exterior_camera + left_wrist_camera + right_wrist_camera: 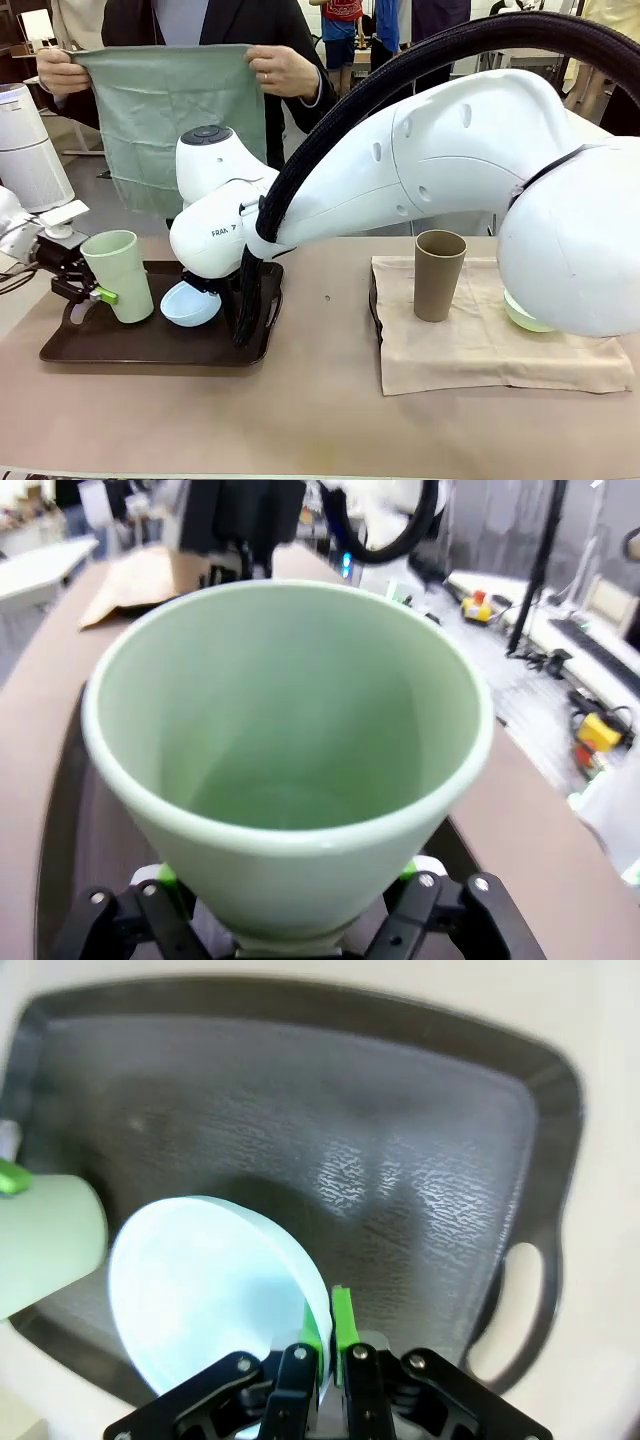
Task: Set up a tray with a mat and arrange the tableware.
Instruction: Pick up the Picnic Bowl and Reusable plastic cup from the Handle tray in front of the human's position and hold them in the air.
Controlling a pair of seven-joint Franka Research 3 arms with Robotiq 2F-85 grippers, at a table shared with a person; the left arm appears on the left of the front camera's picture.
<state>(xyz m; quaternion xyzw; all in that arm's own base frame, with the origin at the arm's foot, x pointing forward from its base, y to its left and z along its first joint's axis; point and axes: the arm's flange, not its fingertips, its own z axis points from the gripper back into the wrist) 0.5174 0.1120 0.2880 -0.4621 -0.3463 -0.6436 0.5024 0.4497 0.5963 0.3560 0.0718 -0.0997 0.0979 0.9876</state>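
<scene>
Front view: a tall pale green plastic tumbler [118,274] is held tilted over the dark brown tray [120,345] by the left pincer [88,292], clamped around its base. A small light blue bowl [190,305] is pinched by its rim in the right pincer [326,1338], above the tray. A taupe-brown tumbler [438,273] and a mint green bowl [522,314] are seen on a beige cloth mat [480,350] on the surface. A green cloth [170,110] is held up by a person's hands [285,70]. The pale tumbler's smooth inside is shown in the left wrist view.
</scene>
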